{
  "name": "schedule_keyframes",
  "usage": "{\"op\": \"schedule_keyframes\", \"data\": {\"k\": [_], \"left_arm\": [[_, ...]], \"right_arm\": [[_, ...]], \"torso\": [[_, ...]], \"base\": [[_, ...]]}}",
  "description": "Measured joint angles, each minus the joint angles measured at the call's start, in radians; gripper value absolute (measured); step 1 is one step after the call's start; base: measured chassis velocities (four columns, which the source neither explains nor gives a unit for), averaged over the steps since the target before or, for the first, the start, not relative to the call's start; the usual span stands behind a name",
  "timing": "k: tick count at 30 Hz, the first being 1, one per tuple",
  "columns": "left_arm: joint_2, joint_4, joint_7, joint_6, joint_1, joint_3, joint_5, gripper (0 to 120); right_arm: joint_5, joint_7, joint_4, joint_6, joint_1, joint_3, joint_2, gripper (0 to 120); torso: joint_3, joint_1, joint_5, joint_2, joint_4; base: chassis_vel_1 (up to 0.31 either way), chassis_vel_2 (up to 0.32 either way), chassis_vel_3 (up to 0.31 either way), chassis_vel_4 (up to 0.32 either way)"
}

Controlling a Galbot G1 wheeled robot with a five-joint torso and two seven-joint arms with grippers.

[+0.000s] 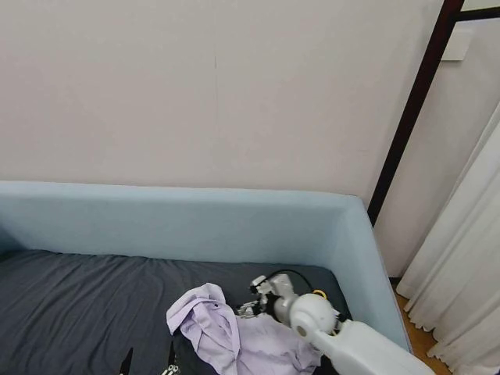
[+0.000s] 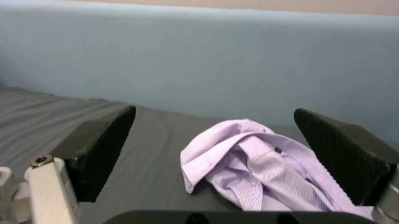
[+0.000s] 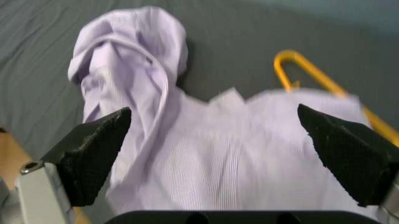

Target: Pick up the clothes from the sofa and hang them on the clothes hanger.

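Work has hardly begun: the crumpled lilac pinstriped shirt (image 1: pixel 234 332) lies heaped on the dark grey seat of the pale blue sofa (image 1: pixel 195 223), not yet lifted, with a yellow hanger (image 3: pixel 311 74) at its edge. The right gripper (image 3: pixel 213 116) hovers over it, jaws spread. The left gripper (image 2: pixel 215 112) is nearby, jaws spread too.

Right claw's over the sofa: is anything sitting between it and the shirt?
Nothing visible does. The right claw hangs open over the lilac shirt, with only bare fabric in front of it. A yellow hanger pokes out from under the shirt's edge, off to one side and not in the path.
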Motion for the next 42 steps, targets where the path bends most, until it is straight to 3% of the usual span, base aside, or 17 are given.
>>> {"op": "schedule_keyframes", "data": {"k": [4, 7, 13, 19, 30, 38, 41, 42], "left_arm": [[0.034, 0.041, 0.02, -0.016, -0.003, -0.004, -0.023, 100], [0.057, 0.077, 0.037, -0.031, -0.007, -0.004, -0.032, 99], [0.069, 0.103, 0.05, -0.041, -0.008, -0.008, -0.037, 99], [0.061, 0.117, 0.053, -0.05, -0.006, -0.028, -0.04, 99], [0.022, 0.116, 0.047, -0.044, -0.012, -0.025, -0.021, 99], [0.022, 0.119, 0.042, -0.043, -0.012, -0.027, -0.019, 99], [0.023, 0.124, 0.041, -0.042, -0.017, -0.023, -0.019, 99], [0.023, 0.124, 0.041, -0.042, -0.017, -0.023, -0.019, 99]], "right_arm": [[0.037, -0.001, 0.085, 0.008, -0.202, 0.153, -0.015, 100], [-0.005, -0.012, 0.113, 0.025, -0.29, 0.201, 0.016, 100], [-0.104, -0.023, 0.088, 0.044, -0.32, 0.153, 0.069, 100], [-0.173, -0.057, -0.036, 0.056, -0.289, 0.067, 0.152, 100], [-0.156, -0.072, -0.175, 0.069, -0.258, 0.054, 0.236, 100], [-0.129, -0.06, -0.212, 0.071, -0.234, 0.045, 0.268, 82], [-0.131, -0.059, -0.212, 0.071, -0.234, 0.039, 0.271, 68], [-0.131, -0.059, -0.212, 0.071, -0.234, 0.039, 0.271, 68]], "torso": [[0.0, 0.0, 0.0003, 0.0, 0.0], [0.0, 0.0, 0.0002, 0.0, 0.0003], [0.0, 0.0, 0.0, 0.0, 0.0005], [0.0, 0.0, 0.0001, 0.0, 0.0005], [0.0, 0.0, 0.0, 0.0, 0.0002], [0.0, 0.0, 0.0001, 0.0, 0.0003], [0.0, 0.0, 0.0001, 0.0, 0.0003], [0.0, 0.0, 0.0001, 0.0, 0.0003]], "base": [[0.0, 0.0, 0.0, 0.0], [0.0, 0.0, 0.0, 0.0], [0.0, 0.0, 0.0, 0.0], [0.0, 0.0, 0.0, 0.0], [0.0, 0.0, 0.0, 0.0], [0.0, 0.0, 0.0, 0.0], [0.0, 0.0, 0.0, 0.0], [0.0, 0.0, 0.0, 0.0]]}}
